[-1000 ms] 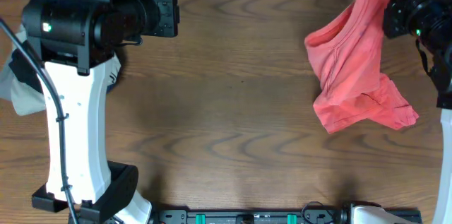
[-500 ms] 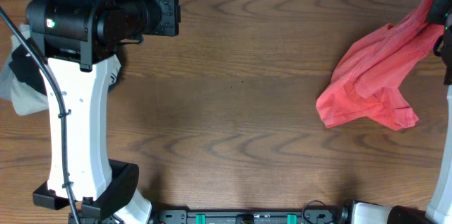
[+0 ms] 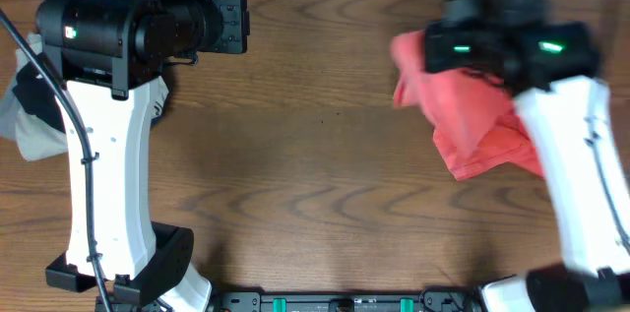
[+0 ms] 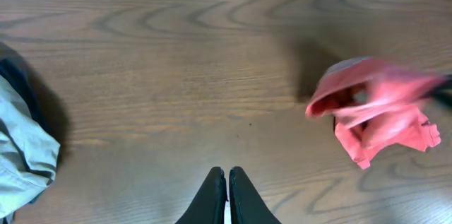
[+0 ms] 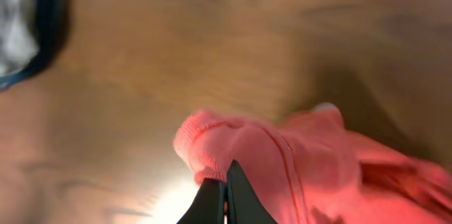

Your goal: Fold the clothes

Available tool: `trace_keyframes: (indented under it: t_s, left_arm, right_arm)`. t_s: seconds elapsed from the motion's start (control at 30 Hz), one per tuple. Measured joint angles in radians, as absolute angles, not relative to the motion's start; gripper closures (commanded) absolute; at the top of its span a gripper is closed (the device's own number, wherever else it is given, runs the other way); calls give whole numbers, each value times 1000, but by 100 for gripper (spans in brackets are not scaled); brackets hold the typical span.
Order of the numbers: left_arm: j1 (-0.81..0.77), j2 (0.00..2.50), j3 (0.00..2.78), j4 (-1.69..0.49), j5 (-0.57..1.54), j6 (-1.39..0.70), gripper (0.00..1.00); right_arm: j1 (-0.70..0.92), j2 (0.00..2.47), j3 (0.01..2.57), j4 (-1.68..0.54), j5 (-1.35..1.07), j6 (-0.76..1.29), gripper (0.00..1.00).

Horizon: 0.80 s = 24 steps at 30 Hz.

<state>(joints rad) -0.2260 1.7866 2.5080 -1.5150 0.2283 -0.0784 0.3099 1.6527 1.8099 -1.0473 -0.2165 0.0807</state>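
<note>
The coral-red T-shirt [image 3: 463,115] is bunched at the right of the table, partly lifted; it also shows in the left wrist view [image 4: 374,107] and the right wrist view [image 5: 282,160]. My right gripper [image 5: 226,181] is shut on a fold of the T-shirt and holds it above the table; the overhead view hides the fingers under the arm. My left gripper [image 4: 227,181] is shut and empty, above bare wood at the back left. A khaki-grey garment [image 4: 21,153] with a black shirt [image 4: 18,79] lies at the far left.
The left arm's white link and black base [image 3: 108,194] stand at the front left. The right arm [image 3: 581,155] reaches over the right side. The table's far edge runs along the top of the overhead view. Bare wood lies between the two piles.
My right arm has swung in from the right edge toward the table's middle, dragging the T-shirt's held end leftward. The left arm has not moved.
</note>
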Motion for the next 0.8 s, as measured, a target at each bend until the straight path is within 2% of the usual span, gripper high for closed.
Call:
trace_keyframes:
  t_s: [0.17,0.2,0.27,0.43,0.47,0.5,0.57,0.6,0.7,0.8]
  left_arm:
    - [-226,1787,2508,-1519,229,-78,94]
    - [-226,1787,2508,-1520,228,-78,94]
    - [-226,1787,2508,-1521,228,-78,94]
    - [-226,1787,2508,-1536,228,-78,93]
    - [-226,1787,2508,-1547,228,-78,92]
    - [-226,1787,2508,-1557,228,-78,83]
    - [-226,1787,2503,-1568,229,-80,67]
    - [-226,1787,2497,-1572,228,-83,62]
    - [-226,1787,2454,-1583,227,-83,53]
    - [-226,1787,2373,-1586,232,-88,52]
  right_arm:
    - [460,1791,1808,-884,-274,123,99]
    - [479,1809,1808,-854,-282,128,96]
    - [514,1840,1807,-787,-295,137,64]
    - [547,1854,1806,-724,-286,125,56]
    - [545,1854,1807,-738,-263,126,51]
    - [542,1853,1807,-776,-227,120,45]
    - [536,1853,1807,-831,-173,121,42]
    - [532,1853,1807,-866,-138,123,42]
    - [493,1853,1806,-998,13,152,37]
    - [422,1853,1806,-1100,122,176,34]
